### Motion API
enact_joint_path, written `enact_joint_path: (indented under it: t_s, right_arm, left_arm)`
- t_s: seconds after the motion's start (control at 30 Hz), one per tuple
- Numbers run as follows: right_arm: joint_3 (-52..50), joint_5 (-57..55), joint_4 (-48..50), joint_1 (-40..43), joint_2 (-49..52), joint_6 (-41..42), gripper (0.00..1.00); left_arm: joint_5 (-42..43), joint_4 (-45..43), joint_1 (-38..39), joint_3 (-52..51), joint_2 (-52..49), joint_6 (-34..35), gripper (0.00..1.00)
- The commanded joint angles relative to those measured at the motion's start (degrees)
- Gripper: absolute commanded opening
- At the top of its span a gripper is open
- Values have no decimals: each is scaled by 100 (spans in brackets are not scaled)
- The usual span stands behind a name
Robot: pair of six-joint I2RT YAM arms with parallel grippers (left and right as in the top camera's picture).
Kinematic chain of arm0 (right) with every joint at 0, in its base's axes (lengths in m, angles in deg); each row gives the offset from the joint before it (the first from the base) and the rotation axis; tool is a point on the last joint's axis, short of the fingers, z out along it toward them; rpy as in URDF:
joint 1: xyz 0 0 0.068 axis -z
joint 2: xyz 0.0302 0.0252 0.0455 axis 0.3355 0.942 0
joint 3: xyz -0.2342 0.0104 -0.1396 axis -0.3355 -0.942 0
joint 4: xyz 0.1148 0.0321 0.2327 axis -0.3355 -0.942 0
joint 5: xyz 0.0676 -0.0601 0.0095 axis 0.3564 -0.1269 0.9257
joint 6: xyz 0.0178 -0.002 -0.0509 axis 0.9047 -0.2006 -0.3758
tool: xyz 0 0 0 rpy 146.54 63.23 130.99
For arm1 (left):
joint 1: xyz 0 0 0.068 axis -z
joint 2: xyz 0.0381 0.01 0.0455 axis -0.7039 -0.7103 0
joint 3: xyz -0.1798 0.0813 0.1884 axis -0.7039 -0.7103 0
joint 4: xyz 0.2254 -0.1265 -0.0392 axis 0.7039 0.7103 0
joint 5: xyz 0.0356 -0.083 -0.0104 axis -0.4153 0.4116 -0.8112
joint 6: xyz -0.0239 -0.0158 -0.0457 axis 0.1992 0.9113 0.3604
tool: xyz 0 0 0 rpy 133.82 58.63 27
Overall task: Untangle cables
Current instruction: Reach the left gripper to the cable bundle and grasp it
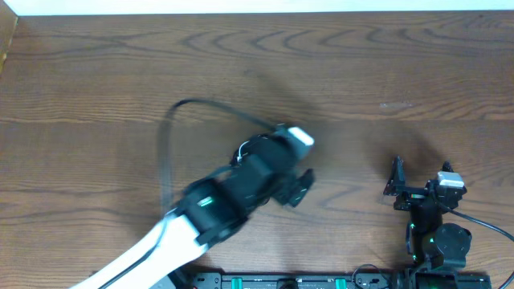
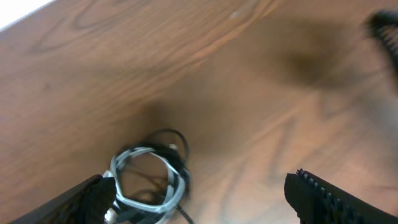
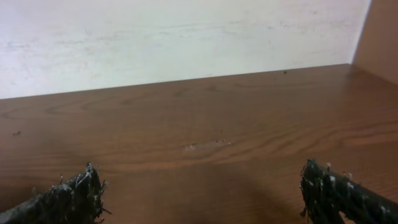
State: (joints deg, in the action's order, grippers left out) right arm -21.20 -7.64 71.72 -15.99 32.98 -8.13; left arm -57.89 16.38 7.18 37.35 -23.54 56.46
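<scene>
Clearly the cables [image 2: 173, 182] are one small bunch lying on the desk [image 2: 249, 93]. A white cord [image 2: 138, 150] curls in a loop, with black cords [image 2: 168, 131] threaded through and over it. In the left wrist view the bunch sits at about 7 o'clock, low and left in the frame. From overhead it is hidden under the left arm [image 1: 233, 189], which reaches out to mid-desk.

These cords look thin, light and limp. They will likely drag one another along rather than part cleanly, and a pinched strand may slip or bring the whole knot with it. The best hold is probably the outer arc of the white loop at its 12 o'clock side, where it stands clear of the black strands. A plug end would be better, but blur hides these.

Above the bunch, the left end effector [image 2: 199, 193] has its fingers spread wide and holds nothing. Whether its left finger [image 2: 87, 200] is in contact with the white loop cannot be told.

Off at 3 o'clock on the desk, well apart from the bunch, the right end effector [image 3: 199, 186] also stands wide apart and empty. Only bare wood lies between its fingers, with a pale wall [image 3: 186, 37] beyond.
</scene>
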Motion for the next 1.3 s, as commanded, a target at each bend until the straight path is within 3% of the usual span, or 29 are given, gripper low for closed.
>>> enact_joint_path:
  t_s: [0.0, 0.1, 0.3, 0.47, 0.6, 0.83, 0.93, 1.27]
  right_arm:
    - [-9, -48, -15, -28, 9, -74, 99]
    - [-9, -48, -15, -28, 9, -74, 99]
    - [-9, -48, -15, -28, 9, -74, 99]
    - [-9, -48, -15, -28, 9, -74, 99]
    - [-9, -48, -15, -28, 9, -74, 99]
    - [-9, -48, -15, -28, 9, -72, 99]
    - [-9, -48, -15, -28, 9, -74, 99]
    - [-9, -48, -15, -28, 9, -74, 99]
  left_arm:
    - [-1316, -72, 76, 463, -968, -507, 92]
    - [-1257, -592, 79, 490, -1635, -627, 92]
    - [-1373, -734, 26, 490, -2540, -586, 92]
    - [-1451, -837, -398, 490, -2970, 516, 92]
    - [-1447, -839, -828, 490, -3246, 992, 92]
    - [-284, -944, -1040, 490, -3480, 1067, 92]
    - [-199, -942, -968, 487, -3482, 1078, 92]
    - [-214, -1261, -951, 479, -3934, 3241, 92]
